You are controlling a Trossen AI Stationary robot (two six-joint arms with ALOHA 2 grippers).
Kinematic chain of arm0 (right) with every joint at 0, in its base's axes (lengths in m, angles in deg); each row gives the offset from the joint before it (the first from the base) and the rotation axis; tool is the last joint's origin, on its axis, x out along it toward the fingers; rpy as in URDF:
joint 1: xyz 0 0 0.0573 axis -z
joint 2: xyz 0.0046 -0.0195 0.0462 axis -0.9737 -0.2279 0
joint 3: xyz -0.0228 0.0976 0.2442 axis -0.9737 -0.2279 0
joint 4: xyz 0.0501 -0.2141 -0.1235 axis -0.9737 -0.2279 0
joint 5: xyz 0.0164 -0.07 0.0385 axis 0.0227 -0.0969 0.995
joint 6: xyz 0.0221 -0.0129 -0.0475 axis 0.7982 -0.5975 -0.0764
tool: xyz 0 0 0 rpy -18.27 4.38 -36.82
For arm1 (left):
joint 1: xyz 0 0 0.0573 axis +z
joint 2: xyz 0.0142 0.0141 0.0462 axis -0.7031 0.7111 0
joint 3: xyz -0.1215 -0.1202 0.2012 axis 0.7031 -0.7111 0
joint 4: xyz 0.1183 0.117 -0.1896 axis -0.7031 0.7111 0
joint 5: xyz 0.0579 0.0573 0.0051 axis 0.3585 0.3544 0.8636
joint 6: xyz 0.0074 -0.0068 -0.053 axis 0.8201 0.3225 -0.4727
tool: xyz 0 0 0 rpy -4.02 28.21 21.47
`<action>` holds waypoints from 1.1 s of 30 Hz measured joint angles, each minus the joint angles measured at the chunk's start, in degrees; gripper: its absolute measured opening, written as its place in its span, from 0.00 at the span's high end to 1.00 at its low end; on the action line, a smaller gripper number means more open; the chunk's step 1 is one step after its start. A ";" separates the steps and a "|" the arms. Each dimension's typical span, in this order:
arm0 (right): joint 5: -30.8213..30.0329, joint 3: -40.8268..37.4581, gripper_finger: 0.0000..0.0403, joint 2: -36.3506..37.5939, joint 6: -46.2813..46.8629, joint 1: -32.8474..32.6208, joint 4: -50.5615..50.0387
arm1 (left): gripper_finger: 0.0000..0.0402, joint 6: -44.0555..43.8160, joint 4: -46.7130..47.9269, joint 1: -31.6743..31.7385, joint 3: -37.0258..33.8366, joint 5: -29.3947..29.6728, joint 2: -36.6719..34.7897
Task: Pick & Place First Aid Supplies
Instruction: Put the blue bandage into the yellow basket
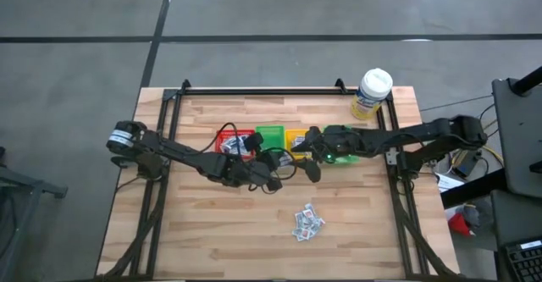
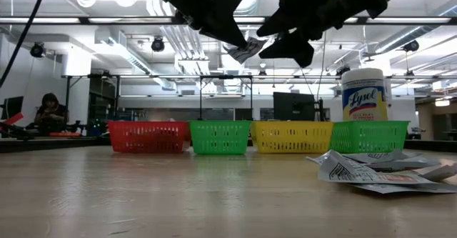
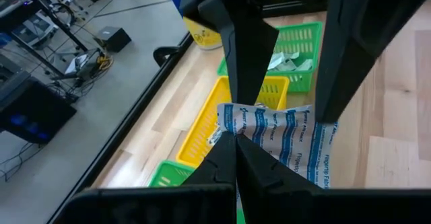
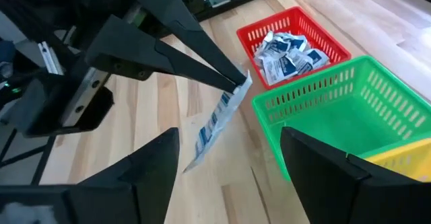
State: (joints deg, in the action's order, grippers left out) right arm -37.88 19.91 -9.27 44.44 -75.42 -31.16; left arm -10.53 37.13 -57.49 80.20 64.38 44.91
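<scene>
**Packet pinched above the bins, right gripper spread wide**

Starting at the left of the counter (image 1: pixel 212 231): reaching in from the left edge, the left arm, with its left gripper (image 1: pixel 269 183) clamped shut on one white packet (image 3: pixel 279 143) with blue print. Hanging by its top corner from the fingertips (image 4: pixel 232 83), tilted, clear of the wood, just in front of the first green bin and the yellow bin. Showing in the low view as a small slip (image 2: pixel 245 50) held high above the row of baskets.

Sitting in a row toward the back of the counter, left to right: red bin holding several blue-and-white packets (image 4: pixel 286 54), then a green bin (image 4: pixel 337 103), then a yellow bin (image 1: pixel 295 137), then a second green bin (image 3: pixel 296 46) holding a few white packets.

Hovering close to the held packet, facing it from the other side, the right gripper (image 1: pixel 310 168), its fingers (image 4: pixel 151 170) standing wide apart and holding nothing.

Lying loose on the wood nearer the front, right of centre, well apart from both grippers, a small heap of packets (image 1: pixel 307 222), white with grey print, overlapping one another.

Standing at the back right corner, beside the counter's black frame, a white-capped bottle (image 1: pixel 372 93) with a yellow label.

Sitting far off in the room behind, at the low view's left, a person (image 2: pixel 50 113).
</scene>
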 joint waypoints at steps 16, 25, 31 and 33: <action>-0.49 6.34 0.47 -5.50 -2.79 0.48 -5.22 | 1.00 -1.50 0.05 -0.09 0.01 -1.54 0.00; -0.64 8.48 0.67 -5.39 -3.08 0.48 -10.02 | 1.00 -1.55 -0.05 -0.07 0.09 -1.45 0.00; -0.60 8.46 0.87 -5.39 -3.66 0.48 -10.50 | 1.00 -1.57 -0.22 -0.04 0.09 -1.34 0.00; -0.59 8.44 0.95 -5.39 -4.37 0.48 -10.50 | 1.00 -1.57 -0.22 -0.04 0.09 -1.32 0.00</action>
State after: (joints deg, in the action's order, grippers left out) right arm -38.47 28.36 -14.66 40.07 -74.94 -41.66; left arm -12.11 36.90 -57.54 80.29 63.06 44.91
